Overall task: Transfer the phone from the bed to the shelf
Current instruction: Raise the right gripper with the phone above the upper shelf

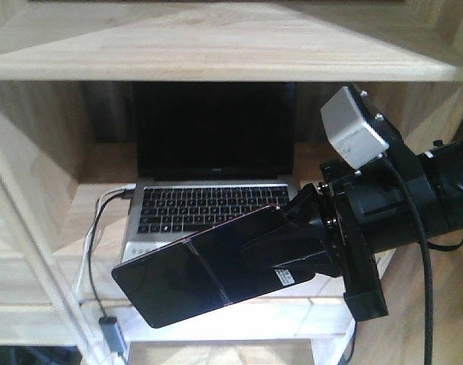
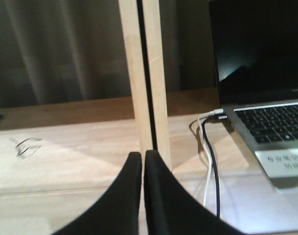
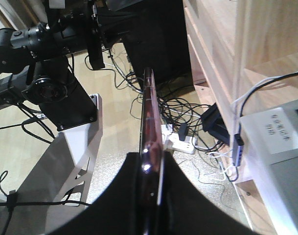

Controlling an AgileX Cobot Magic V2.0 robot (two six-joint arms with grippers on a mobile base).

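The phone, thin, glossy and black, hangs tilted in the air in front of the shelf. My right gripper is shut on its right end. In the right wrist view the phone shows edge-on, pinched between the two black fingers of my right gripper. My left gripper is shut with nothing in it, its tips in the air in front of the shelf. The bed is out of view.
An open silver laptop with a dark screen stands on the shelf board behind the phone; white and black cables run from its left side. On the floor lie a power strip and tangled cables, beside a black arm base.
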